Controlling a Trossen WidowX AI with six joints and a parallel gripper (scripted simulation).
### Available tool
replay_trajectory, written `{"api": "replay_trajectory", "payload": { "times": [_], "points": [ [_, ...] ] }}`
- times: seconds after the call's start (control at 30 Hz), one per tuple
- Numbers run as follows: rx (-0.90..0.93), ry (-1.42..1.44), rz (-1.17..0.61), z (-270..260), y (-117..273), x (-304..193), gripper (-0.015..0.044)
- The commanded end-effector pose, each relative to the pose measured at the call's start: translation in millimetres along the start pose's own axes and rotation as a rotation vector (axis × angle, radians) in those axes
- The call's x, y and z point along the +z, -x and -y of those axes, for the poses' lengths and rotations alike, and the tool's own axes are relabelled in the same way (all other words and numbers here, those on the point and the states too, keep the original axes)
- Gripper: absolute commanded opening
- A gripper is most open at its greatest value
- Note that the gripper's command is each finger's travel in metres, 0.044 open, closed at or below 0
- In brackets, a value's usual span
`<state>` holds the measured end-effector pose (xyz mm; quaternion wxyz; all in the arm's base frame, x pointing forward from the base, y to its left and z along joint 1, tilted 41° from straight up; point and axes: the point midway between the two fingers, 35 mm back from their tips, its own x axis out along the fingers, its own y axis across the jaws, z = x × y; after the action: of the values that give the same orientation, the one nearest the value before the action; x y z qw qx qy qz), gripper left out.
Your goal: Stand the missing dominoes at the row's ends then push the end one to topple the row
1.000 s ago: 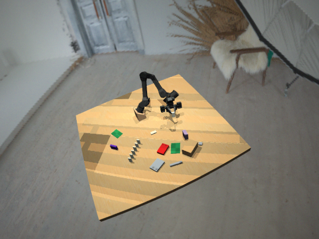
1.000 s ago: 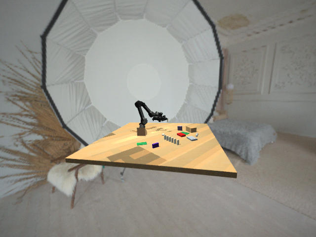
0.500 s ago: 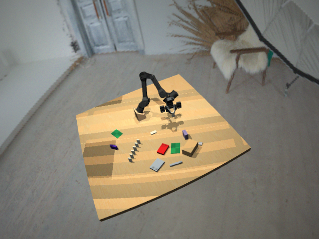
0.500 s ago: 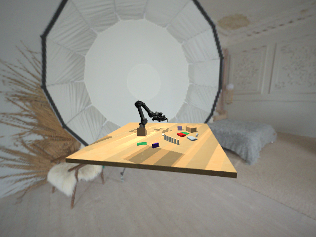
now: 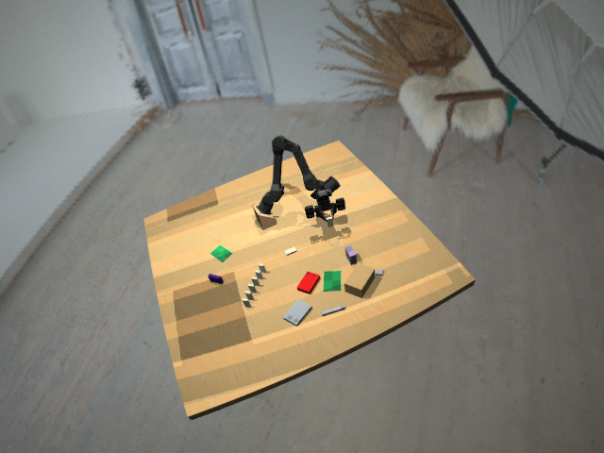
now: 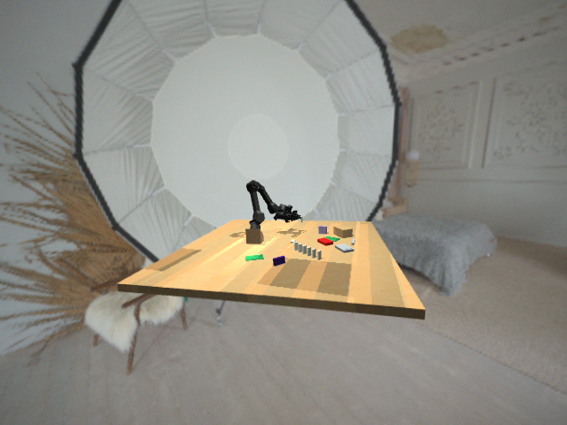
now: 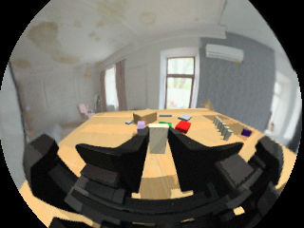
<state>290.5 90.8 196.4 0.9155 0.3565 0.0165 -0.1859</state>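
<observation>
My gripper [image 5: 329,222] [image 6: 300,218] [image 7: 158,128] is shut on a cream domino [image 7: 158,141], held above the table on the arm's side, clear of the row. A row of several standing cream dominoes [image 5: 254,281] [image 6: 308,251] [image 7: 222,128] runs in a slanting line near the middle of the table. Another cream domino [image 5: 291,251] [image 6: 292,241] lies flat on the table between the arm and the row.
On the table [image 5: 219,390] are a red block [image 5: 308,282], a green square [image 5: 332,280], a brown box [image 5: 360,280], a purple block [image 5: 350,255], a grey plate [image 5: 297,311], a grey bar [image 5: 333,310], a small grey piece [image 5: 379,272], another green piece [image 5: 221,253] and a dark purple block [image 5: 214,278].
</observation>
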Motion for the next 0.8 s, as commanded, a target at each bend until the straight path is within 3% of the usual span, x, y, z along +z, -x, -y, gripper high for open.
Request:
{"api": "replay_trajectory", "payload": {
  "times": [0.0, 0.77],
  "points": [
    [-0.002, -0.002, 0.001, 0, -1, -10, 0.0107],
    [0.001, 0.003, 0.001, 6, 0, -80, 0.0107]
  ]
}}
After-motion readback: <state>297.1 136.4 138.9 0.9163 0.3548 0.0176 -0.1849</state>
